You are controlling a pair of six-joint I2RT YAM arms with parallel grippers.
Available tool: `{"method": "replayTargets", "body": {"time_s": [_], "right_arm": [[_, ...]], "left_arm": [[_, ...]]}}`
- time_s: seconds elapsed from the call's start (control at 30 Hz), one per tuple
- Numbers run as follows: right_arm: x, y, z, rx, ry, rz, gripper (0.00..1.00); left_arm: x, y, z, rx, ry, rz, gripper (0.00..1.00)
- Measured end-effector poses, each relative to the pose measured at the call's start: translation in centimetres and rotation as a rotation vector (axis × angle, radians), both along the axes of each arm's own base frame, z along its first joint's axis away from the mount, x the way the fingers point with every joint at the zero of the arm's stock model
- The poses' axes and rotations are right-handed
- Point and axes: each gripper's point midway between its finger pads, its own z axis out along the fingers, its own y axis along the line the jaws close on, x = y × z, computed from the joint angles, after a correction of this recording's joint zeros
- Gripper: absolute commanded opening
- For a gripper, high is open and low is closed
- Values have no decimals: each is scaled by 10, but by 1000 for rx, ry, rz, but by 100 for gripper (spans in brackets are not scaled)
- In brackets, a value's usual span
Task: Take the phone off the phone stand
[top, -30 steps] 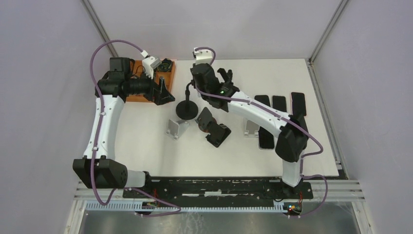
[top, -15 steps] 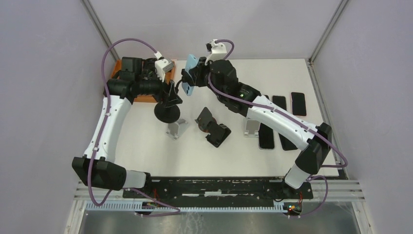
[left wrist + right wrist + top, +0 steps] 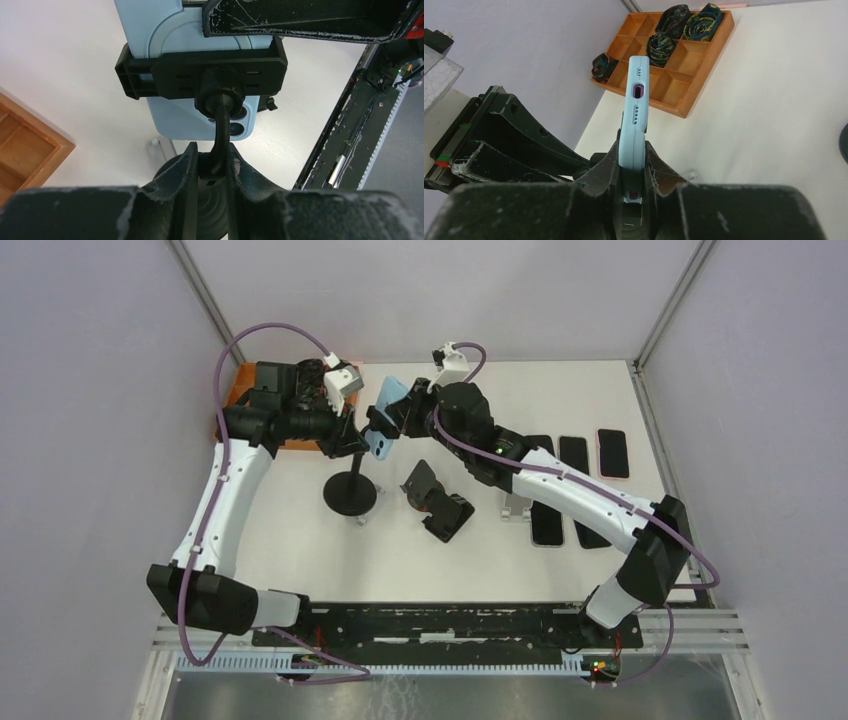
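— Out of the stand [image 3: 220, 75] yet?

— No. Looks barely begun. Shows the phone [image 3: 150, 30] clamped across its back by the cradle, raised over the far left part of the bench [image 3: 600, 390], near the wooden tray [image 3: 671, 87]. Leaves the whole pull-out and the setting down to do.

— Starting at the left, then?

— Reaches in from the far left corner, forearm about level. Has the left gripper [image 3: 212, 160] pinched narrow on the stand's thin black neck, just under the cradle. Seems meant to brace. No telling from here about the round base, resting or lifted.

— And further right?

— Stretches across from the near right edge, elbow raised, wrist turned toward the other arm. Has the right gripper [image 3: 631, 155] squeezed onto the phone's front and back, charging port pointing back toward the wrist. Looks ready to pull.
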Motion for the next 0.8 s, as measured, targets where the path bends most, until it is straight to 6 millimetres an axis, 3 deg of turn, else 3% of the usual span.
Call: {"method": "replayTargets", "body": {"time_s": [0.07,0.17,0.27,0.43,0.53,0.8], "right_arm": [[-1,0,-1,20,6,4,22],[-3,2,1,47,14,14,29],[-5,7,9,91,15,38,43],[-12,14,25,177,8,80,44],[-14,15,27,194,9,91,58],[-15,16,22,156,31,98,55]], "left_arm": [[-2,0,1,0,0,-1,2],[-4,-1,2,4,-8,-2,2],[-7,-1,5,13,-18,-2,2],[-16,-2,5,23,-1,-10,2],[-19,-3,4,27,10,-12,2],[-23,1,3,49,28,0,2]]}}
